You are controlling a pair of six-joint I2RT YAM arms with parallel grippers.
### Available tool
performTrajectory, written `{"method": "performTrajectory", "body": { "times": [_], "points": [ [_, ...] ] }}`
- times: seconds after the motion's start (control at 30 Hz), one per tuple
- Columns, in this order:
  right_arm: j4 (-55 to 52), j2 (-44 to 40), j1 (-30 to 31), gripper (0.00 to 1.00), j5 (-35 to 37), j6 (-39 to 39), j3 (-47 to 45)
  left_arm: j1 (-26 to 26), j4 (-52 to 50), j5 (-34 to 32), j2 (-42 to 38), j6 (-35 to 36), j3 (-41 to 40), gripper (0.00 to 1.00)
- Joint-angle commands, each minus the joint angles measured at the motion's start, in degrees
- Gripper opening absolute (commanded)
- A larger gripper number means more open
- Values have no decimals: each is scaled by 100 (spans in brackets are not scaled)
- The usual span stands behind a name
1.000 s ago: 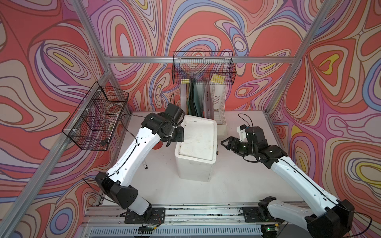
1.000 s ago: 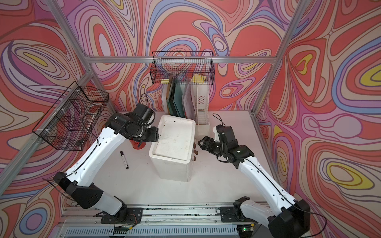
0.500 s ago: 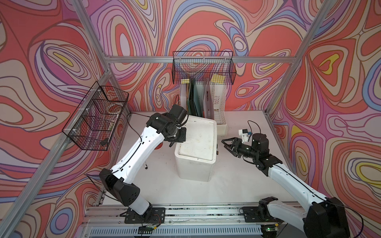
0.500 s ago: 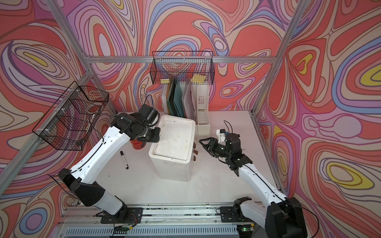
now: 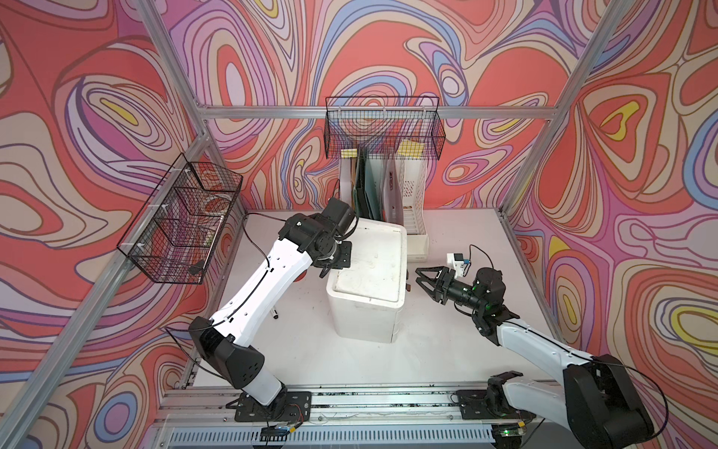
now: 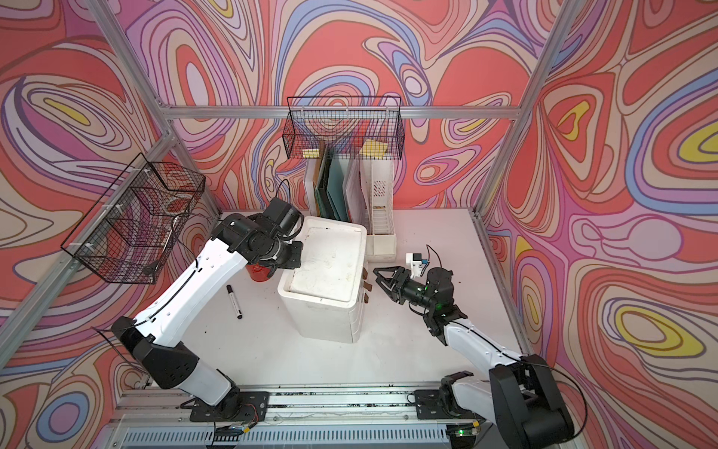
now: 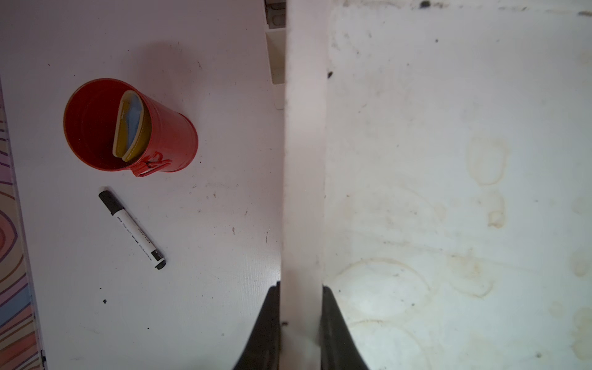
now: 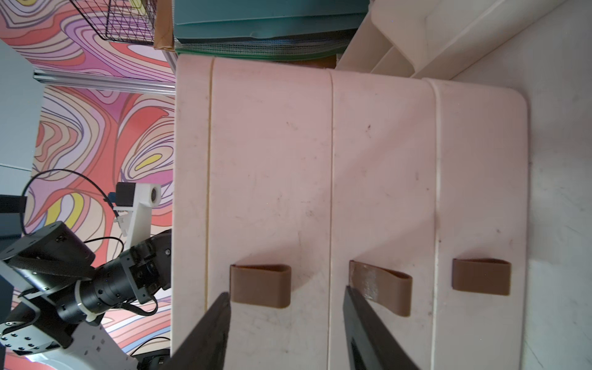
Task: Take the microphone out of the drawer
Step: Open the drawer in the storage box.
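Observation:
The white drawer unit (image 5: pixel 367 280) (image 6: pixel 326 280) stands mid-table, its three drawers all pushed in. Their brown loop handles (image 8: pixel 260 285) (image 8: pixel 381 288) (image 8: pixel 480 277) face my right arm. The microphone is hidden. My left gripper (image 5: pixel 330 268) (image 7: pixel 301 288) is shut on the raised rim (image 7: pixel 304 160) of the unit's top, one finger on each side. My right gripper (image 5: pixel 421 278) (image 8: pixel 286 294) is open just in front of the drawer fronts, apart from them. Its fingertips span from the top drawer's handle to the middle one, holding nothing.
A red cup (image 7: pixel 128 128) (image 6: pixel 258 272) holding a yellow-and-blue item stands left of the unit, with a black-capped marker (image 7: pixel 133 230) (image 6: pixel 234 302) beside it. A white file holder (image 6: pixel 382 210) with folders stands behind the unit. Wire baskets (image 6: pixel 132 229) (image 6: pixel 344 130) hang on the walls.
My left gripper has closed onto the unit's top rim. My right arm has swung down and lined its gripper up facing the drawer handles, its fingers slightly narrower than before.

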Motion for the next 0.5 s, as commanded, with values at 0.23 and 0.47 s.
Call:
{"method": "performTrajectory", "body": {
  "times": [0.23, 0.47],
  "points": [
    [1470, 551, 198, 53, -108, 486, 8, 49, -173, -403, 87, -302, -238, 0],
    [1943, 870, 353, 49, -21, 606, -107, -106, -230, -653, 122, -292, -221, 0]
  ]
}}
